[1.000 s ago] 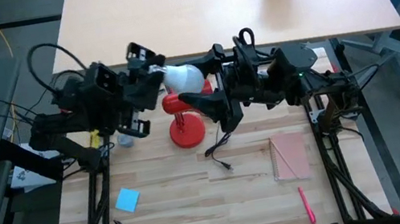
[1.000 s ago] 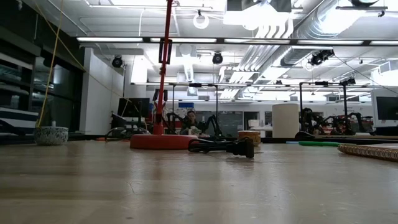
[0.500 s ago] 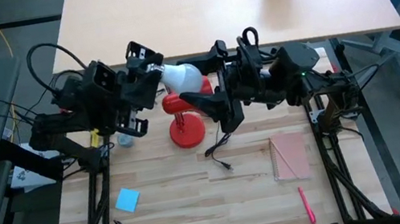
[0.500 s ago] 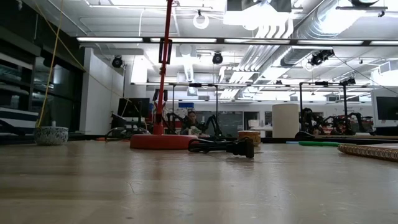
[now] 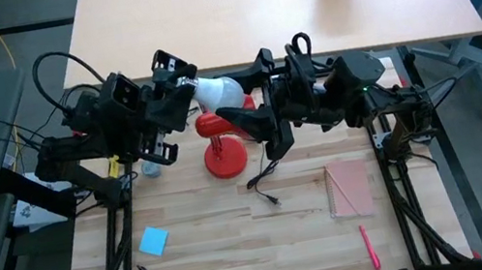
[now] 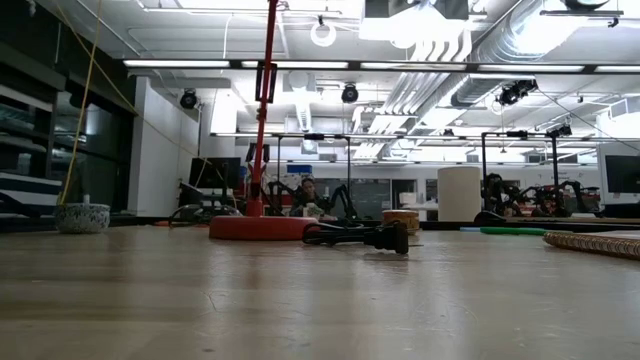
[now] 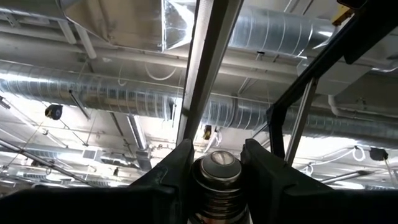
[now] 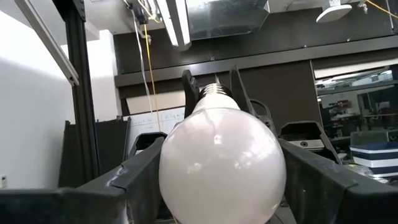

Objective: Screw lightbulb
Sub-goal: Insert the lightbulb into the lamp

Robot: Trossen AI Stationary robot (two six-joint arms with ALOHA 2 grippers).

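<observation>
Small white rounded lightbulb [image 5: 220, 93] held tilted at centre frame, right hand [image 5: 248, 83] clamping globe, left hand [image 5: 182, 86] pinching screw base, above red lamp [image 5: 222, 144].

I saw two dark, near-black arms, blocky at the joints, with loose black cables looping off the left arm [image 5: 93, 130] and right arm [image 5: 352, 92]. Each ended in two flat, matte black fingers [image 8: 134, 171], ramp-shaped and smooth-edged.
</observation>
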